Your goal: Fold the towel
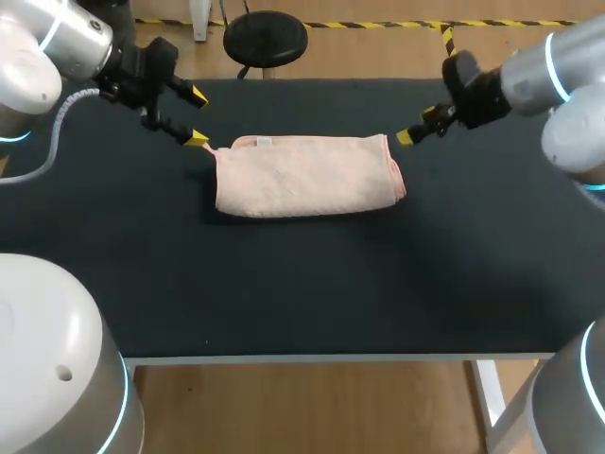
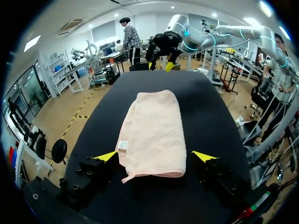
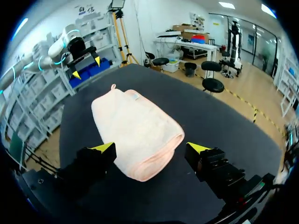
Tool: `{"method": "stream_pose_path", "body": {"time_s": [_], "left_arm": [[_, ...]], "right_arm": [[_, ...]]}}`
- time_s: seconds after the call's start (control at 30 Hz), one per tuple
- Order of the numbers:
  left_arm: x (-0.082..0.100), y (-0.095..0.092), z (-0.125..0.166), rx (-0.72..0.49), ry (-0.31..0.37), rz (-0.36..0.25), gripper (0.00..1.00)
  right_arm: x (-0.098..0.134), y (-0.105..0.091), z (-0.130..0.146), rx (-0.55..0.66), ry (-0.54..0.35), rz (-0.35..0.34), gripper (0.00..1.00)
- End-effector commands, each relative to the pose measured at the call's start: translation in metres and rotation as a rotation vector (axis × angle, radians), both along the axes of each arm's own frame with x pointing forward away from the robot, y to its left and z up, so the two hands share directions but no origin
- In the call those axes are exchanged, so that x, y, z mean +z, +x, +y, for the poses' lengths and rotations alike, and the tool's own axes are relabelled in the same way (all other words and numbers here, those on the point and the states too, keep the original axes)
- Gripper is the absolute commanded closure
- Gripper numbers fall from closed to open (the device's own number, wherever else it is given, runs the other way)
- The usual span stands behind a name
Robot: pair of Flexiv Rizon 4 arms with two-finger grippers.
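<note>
Dark surface [image 1: 302, 312] closest, near edge running left to right. Pink towel [image 1: 302, 178] in folded bundle on surface's middle, toward far side, long axis left-right, small loop at far-left corner. Left gripper [image 1: 198, 116] just beside towel's left end, fingers spread wide, gripping nothing. Right gripper [image 1: 421, 125] just beside towel's right end, fingers likewise apart, nothing held. In each wrist view, towel end lies ahead between open fingers, untouched.

A black table [image 1: 312, 293] is lying across from nine to three o'clock. Its white edge [image 1: 312, 358] is showing at six o'clock.
</note>
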State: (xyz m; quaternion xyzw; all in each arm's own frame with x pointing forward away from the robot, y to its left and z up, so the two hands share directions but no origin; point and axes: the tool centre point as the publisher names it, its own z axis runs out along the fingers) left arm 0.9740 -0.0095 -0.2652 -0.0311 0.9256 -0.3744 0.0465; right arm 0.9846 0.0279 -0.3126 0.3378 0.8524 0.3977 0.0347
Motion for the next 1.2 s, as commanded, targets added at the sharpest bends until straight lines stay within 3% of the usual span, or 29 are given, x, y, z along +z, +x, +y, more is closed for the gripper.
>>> {"method": "stream_pose_path", "body": {"time_s": [0.03,0.23,0.57,0.87,1.2], "left_arm": [[-0.001,0.0,0.0,0.0,-0.001,-0.002,0.0],[-0.001,0.0,0.0,0.0,-0.001,-0.002,0.0],[-0.001,0.0,0.0,0.0,-0.001,-0.002,0.0],[-0.001,0.0,0.0,0.0,-0.001,-0.002,0.0],[-0.001,0.0,0.0,0.0,-0.001,-0.002,0.0]], "right_arm": [[-0.02,-0.014,0.008,-0.447,0.53,0.499,0.0],[-0.041,-0.012,0.007,-0.519,0.495,0.602,0.0],[-0.06,-0.002,0.006,-0.467,0.426,0.767,0.0],[-0.078,0.002,0.015,-0.398,0.362,0.825,0.0],[-0.099,0.008,0.024,-0.368,0.312,0.828,0.0]]}}
